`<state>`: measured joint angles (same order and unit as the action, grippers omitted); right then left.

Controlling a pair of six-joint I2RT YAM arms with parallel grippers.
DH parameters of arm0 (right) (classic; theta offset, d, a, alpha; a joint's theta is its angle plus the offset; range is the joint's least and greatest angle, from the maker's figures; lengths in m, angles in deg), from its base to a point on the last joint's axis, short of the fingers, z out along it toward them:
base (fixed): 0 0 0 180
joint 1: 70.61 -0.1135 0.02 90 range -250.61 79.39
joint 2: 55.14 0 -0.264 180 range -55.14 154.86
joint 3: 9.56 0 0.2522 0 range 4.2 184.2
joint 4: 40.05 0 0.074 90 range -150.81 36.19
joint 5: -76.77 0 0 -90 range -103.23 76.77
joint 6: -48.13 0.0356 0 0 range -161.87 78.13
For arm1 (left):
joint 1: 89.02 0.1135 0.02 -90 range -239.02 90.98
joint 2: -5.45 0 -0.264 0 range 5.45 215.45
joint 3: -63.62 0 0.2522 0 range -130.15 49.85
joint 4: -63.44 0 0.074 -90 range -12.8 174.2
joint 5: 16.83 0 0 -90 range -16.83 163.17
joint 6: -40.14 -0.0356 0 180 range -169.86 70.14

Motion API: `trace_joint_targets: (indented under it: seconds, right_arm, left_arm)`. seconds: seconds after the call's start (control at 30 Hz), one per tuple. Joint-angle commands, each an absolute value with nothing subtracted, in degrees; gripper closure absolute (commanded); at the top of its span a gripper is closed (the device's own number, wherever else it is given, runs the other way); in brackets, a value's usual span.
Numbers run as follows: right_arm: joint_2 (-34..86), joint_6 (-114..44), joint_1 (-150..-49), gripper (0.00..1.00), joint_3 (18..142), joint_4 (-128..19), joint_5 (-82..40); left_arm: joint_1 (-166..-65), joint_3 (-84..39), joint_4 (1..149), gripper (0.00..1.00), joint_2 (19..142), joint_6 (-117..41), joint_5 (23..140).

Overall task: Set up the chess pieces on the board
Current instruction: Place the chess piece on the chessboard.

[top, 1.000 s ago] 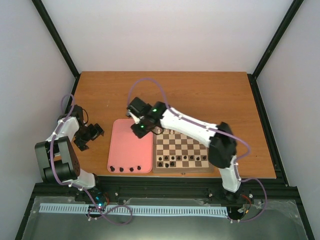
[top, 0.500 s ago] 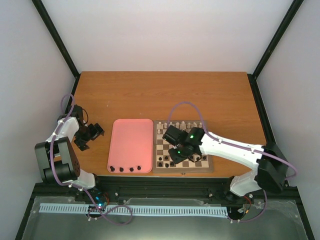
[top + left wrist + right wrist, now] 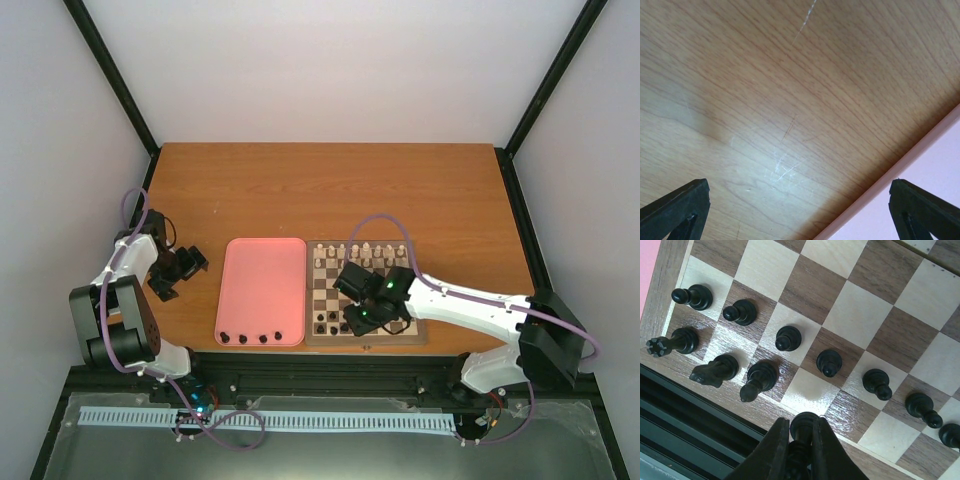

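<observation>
Reaching over board (image 3: 860, 315), right pincer (image 3: 801, 425) gripping piece (image 3: 804, 434)

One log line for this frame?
right tool: shut on dark piece, at board near row | left tool: open, over table by pink tray

desk (image 3: 330, 185): brown wood-grain top, faint pale scratches in the left wrist view | pink tray (image 3: 262, 272): flat on the desk, by its near edge, left of centre | board (image 3: 330, 286): flat on the desk, just right of the tray, sides parallel, same near edge
</observation>
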<state>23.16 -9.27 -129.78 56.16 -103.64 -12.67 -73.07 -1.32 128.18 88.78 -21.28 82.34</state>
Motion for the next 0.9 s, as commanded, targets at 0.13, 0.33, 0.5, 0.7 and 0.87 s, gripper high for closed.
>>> trace_joint_targets:
  seconds: [0.13,0.33,0.5,0.7,0.87]
  right_arm:
    - [25.0,-8.2,-129.8,0.95,55.2,-100.2,-13.1]
    - [26.5,-8.5,-129.9,0.94,54.9,-99.6,-14.0]
    - [27.0,-8.5,-129.8,0.93,54.5,-99.8,-13.3]
    - [27.5,-8.5,-129.9,0.93,54.5,-99.9,-13.2]
    - [28.1,-8.7,-129.9,0.92,54.7,-99.8,-13.0]
  left_arm:
    - [-73.4,-2.4,128.0,0.0,87.8,-21.9,82.1]
    - [-73.4,-2.3,127.8,0.0,88.1,-22.0,82.1]
    - [-73.3,-2.4,127.8,0.0,88.4,-21.9,82.1]
    - [-73.4,-2.5,127.7,0.0,88.6,-21.9,82.0]
    - [-73.4,-2.6,127.8,0.0,88.6,-21.9,82.1]
